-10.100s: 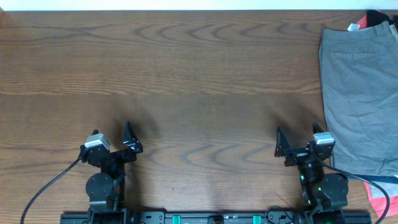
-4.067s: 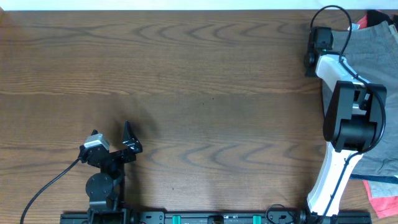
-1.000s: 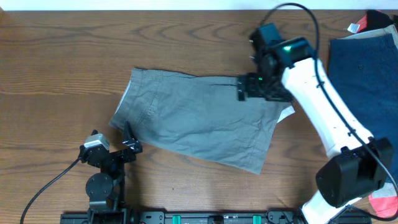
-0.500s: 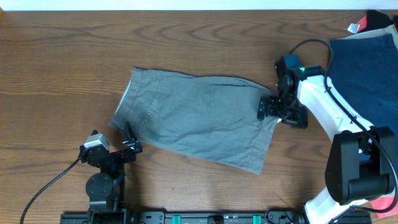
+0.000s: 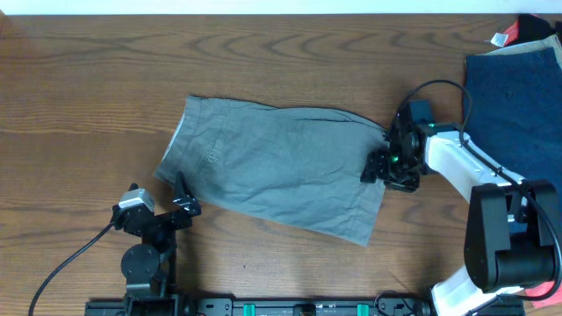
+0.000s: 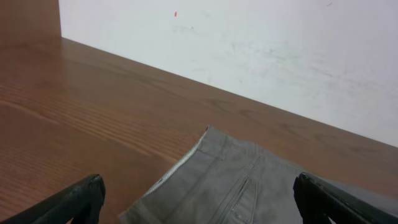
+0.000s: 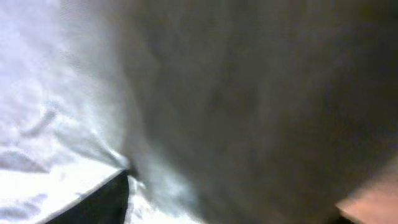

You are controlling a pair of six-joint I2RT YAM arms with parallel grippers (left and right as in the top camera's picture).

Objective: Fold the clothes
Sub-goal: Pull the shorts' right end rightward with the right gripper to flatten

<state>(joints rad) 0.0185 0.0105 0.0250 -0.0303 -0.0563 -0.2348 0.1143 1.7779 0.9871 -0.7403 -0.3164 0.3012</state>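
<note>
Grey-khaki shorts (image 5: 272,171) lie spread flat in the middle of the wooden table (image 5: 88,79). My right gripper (image 5: 386,167) is down on the shorts' right edge. In the right wrist view its fingers (image 7: 224,211) stand wide apart with blurred grey cloth (image 7: 249,93) filling the gap. My left gripper (image 5: 180,197) rests open at the shorts' lower left edge. In the left wrist view the waistband and pocket seam of the shorts (image 6: 249,186) lie between its open fingers (image 6: 199,202).
Navy blue shorts (image 5: 514,96) lie at the right side of the table. A black piece with a white tag (image 5: 534,24) sits at the far right corner. A red piece (image 5: 549,285) shows at the near right edge. A white wall (image 6: 249,50) stands behind the table.
The right gripper dragged the grey shorts from the right-hand pile to the table's middle, uncovering the navy shorts, then moved down along their right edge. The left arm has not moved.
</note>
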